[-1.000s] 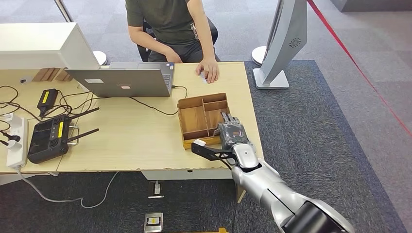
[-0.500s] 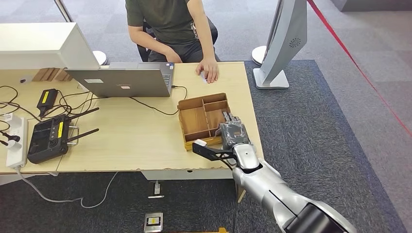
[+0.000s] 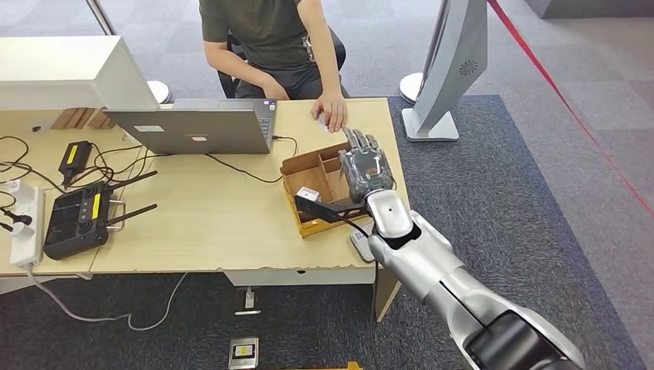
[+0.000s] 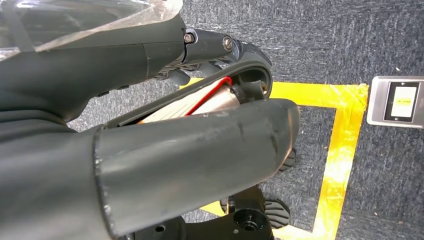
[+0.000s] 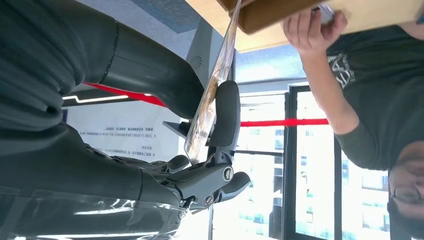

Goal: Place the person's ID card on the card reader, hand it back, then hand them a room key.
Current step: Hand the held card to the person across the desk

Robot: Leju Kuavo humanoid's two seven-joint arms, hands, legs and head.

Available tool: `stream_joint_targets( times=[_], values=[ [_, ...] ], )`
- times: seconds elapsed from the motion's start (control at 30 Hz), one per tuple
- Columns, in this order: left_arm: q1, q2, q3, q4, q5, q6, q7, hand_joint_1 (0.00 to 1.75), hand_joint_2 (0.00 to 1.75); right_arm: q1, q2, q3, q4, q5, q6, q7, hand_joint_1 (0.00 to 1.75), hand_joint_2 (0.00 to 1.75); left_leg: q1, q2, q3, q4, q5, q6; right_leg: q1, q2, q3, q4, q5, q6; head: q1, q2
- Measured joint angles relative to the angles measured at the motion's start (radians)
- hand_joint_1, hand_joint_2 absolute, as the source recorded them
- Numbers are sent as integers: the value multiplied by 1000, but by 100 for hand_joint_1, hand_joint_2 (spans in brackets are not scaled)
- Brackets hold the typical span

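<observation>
Desk (image 3: 216,216) first, the person (image 3: 270,31) seated behind it. The wooden organizer tray (image 3: 308,166) sits near the robot's right hand (image 3: 364,166), which reaches over the tray toward the person's hand (image 3: 332,112), thin card (image 5: 210,105) pinched edge-on between thumb and fingers (image 5: 225,112). Card reader (image 3: 359,245) lies by the desk edge. Left hand's state: cannot tell. Risk, as I judge it: so thin a pinch could slip mid-handover, dropping the card into the tray.
</observation>
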Motion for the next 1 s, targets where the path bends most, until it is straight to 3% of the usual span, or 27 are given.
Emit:
stream_joint_targets(
  times=[0.47, 0.8, 1.0],
  values=[
    [1, 1, 0, 0, -5, -6, 4, 0, 0, -12, -45, -8, -165, -82, 18, 6, 175, 175, 0, 0, -1, 0, 0, 0, 0, 0, 0, 0, 0, 0, 0, 0],
    [-7, 1, -12, 0, -14, -6, 11, 0, 0, -120, -25, 25, -106, -133, 87, 37, 175, 175, 0, 0, -2, 0, 0, 0, 0, 0, -1, 0, 0, 0, 0, 0],
    [15, 0, -14, 0, 23, 5, 4, 0, 0, -224, 35, 47, 31, -214, 111, 79, 175, 175, 0, 0, -2, 0, 0, 0, 0, 0, -2, 1, 0, 0, 0, 0]
  ],
)
